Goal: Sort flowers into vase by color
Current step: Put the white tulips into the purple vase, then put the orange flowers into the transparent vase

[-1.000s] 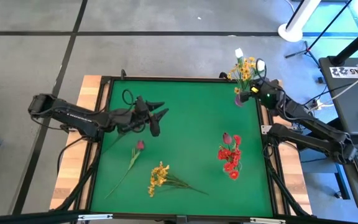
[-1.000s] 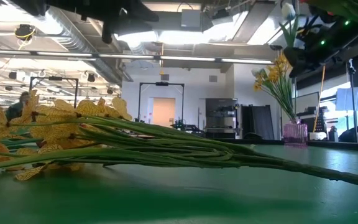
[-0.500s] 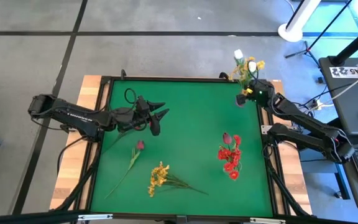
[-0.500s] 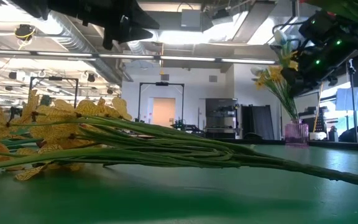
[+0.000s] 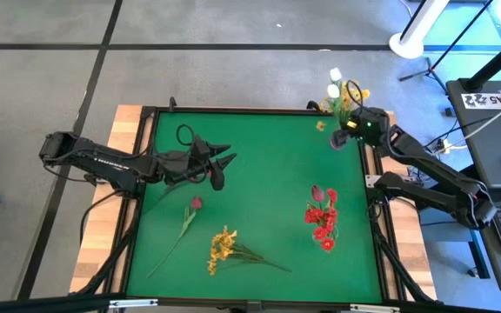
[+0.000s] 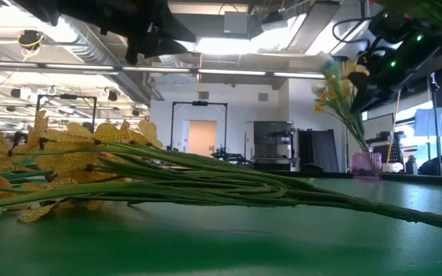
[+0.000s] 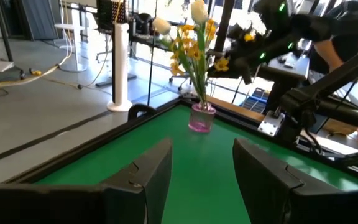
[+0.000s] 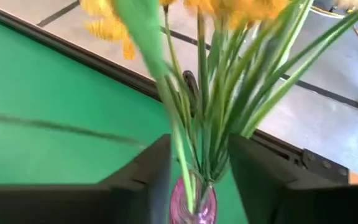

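Right wrist view: fingers (image 8: 194, 180) stand parted around green stems in a pink vase (image 8: 193, 202) at the worktop's (image 5: 259, 156) far right corner.
Yellow sprays and white tulips (image 5: 335, 83) fill that vase. Left gripper (image 5: 220, 161), fingers apart and empty, hovers over the left half. Nearby lie a dark pink bud (image 5: 196, 203) and yellow spray (image 5: 222, 246); red flowers (image 5: 322, 217) stand right.
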You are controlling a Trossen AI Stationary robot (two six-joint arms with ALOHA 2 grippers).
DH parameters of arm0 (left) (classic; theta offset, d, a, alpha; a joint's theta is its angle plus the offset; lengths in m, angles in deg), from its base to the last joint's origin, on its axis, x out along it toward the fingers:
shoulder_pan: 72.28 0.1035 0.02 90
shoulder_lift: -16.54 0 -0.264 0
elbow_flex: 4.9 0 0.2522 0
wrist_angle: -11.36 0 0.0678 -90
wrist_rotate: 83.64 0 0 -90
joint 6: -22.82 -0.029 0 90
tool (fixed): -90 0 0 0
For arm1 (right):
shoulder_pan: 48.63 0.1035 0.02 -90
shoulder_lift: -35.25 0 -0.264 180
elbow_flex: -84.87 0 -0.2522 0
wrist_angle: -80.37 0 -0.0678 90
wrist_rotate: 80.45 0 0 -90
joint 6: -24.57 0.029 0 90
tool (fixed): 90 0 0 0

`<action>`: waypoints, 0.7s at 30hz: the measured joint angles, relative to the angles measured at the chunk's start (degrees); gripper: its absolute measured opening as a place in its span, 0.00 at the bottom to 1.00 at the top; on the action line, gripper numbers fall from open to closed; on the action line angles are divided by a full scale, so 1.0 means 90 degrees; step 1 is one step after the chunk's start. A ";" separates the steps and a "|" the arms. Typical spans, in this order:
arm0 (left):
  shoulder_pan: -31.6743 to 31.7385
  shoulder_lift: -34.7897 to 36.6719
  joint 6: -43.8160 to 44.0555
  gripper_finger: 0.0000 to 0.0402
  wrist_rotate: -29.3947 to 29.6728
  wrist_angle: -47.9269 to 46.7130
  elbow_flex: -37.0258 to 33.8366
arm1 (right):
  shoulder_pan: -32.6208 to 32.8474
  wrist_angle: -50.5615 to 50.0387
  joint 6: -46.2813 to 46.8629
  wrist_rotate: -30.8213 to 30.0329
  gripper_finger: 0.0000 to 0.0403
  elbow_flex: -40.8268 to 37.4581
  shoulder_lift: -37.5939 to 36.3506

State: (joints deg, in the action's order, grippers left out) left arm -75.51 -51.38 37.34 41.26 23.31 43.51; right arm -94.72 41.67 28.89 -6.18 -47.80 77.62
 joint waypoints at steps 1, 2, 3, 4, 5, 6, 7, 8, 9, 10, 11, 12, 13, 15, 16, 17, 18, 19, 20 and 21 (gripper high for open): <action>0.0000 0.0000 0.0012 0.41 0.0000 -0.0046 0.0000 | 0.0000 -0.0190 0.0004 0.0005 0.45 0.0122 -0.0035; 0.0000 0.0000 0.0017 0.41 0.0000 -0.0083 0.0000 | 0.0000 -0.0411 0.0020 0.0008 0.49 0.0240 -0.0078; 0.0000 0.0000 0.0019 0.41 0.0000 -0.0095 0.0000 | 0.0000 -0.0664 0.0064 0.0012 0.53 0.0353 -0.0125; 0.0000 0.0000 0.0018 0.41 0.0002 -0.0107 0.0000 | 0.0000 -0.0880 0.0130 0.0018 0.56 0.0481 -0.0170; 0.0000 0.0000 0.0018 0.41 0.0002 -0.0120 0.0000 | 0.0000 -0.1075 0.0166 0.0052 0.59 0.0618 -0.0218; 0.0000 0.0000 0.0019 0.41 0.0002 -0.0124 0.0000 | 0.0000 -0.1256 0.0192 0.0121 0.62 0.0745 -0.0275; 0.0000 0.0000 0.0017 0.41 0.0004 -0.0124 0.0000 | 0.0000 -0.1423 0.0236 0.0199 0.65 0.0869 -0.0341; 0.0000 0.0000 0.0017 0.41 0.0004 -0.0122 0.0000 | 0.0000 -0.1554 0.0307 0.0243 0.67 0.0998 -0.0407; 0.0000 0.0000 0.0017 0.41 0.0005 -0.0122 0.0000 | 0.0000 -0.1648 0.0331 0.0310 0.69 0.1119 -0.0468; 0.0000 0.0000 0.0019 0.41 0.0005 -0.0124 0.0000 | 0.0000 -0.1730 0.0338 0.0384 0.71 0.1234 -0.0537; 0.0000 0.0000 0.0017 0.41 0.0002 -0.0126 0.0000 | 0.0000 -0.1809 0.0343 0.0461 0.72 0.1348 -0.0619; -0.0005 0.0000 0.0019 0.41 0.0004 -0.0134 0.0000 | 0.0000 -0.1878 0.0350 0.0560 0.73 0.1464 -0.0688; -0.0016 0.0000 0.0025 0.41 0.0005 -0.0148 0.0000 | 0.0000 -0.1909 0.0348 0.0658 0.73 0.1575 -0.0754; -0.0042 0.0000 0.0036 0.41 0.0005 -0.0181 0.0000 | 0.0000 -0.1910 0.0353 0.0893 0.73 0.1747 -0.0893; -0.0063 0.0000 0.0037 0.41 0.0007 -0.0191 0.0000 | 0.0000 -0.1905 0.0363 0.1055 0.73 0.1823 -0.0978; -0.0084 0.0000 0.0042 0.41 0.0005 -0.0195 0.0000 | 0.0000 -0.1870 0.0368 0.1238 0.73 0.1896 -0.1063; -0.0112 0.0000 0.0052 0.41 -0.0008 -0.0195 0.0000 | -0.0002 -0.1793 0.0369 0.1452 0.73 0.1954 -0.1155; -0.0137 0.0000 0.0096 0.41 -0.0085 -0.0210 0.0000 | -0.0002 -0.1693 0.0369 0.1723 0.72 0.1999 -0.1251; -0.0153 0.0000 0.0177 0.41 -0.0281 -0.0237 0.0000 | -0.0002 -0.1591 0.0370 0.2029 0.72 0.2027 -0.1350; -0.0160 0.0000 0.0245 0.41 -0.0584 -0.0286 0.0000 | -0.0002 -0.1438 0.0372 0.2371 0.72 0.2037 -0.1450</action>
State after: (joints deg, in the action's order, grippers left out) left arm -76.95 -51.38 39.55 36.01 20.74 43.51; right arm -94.74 28.73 32.23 15.16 -29.47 64.57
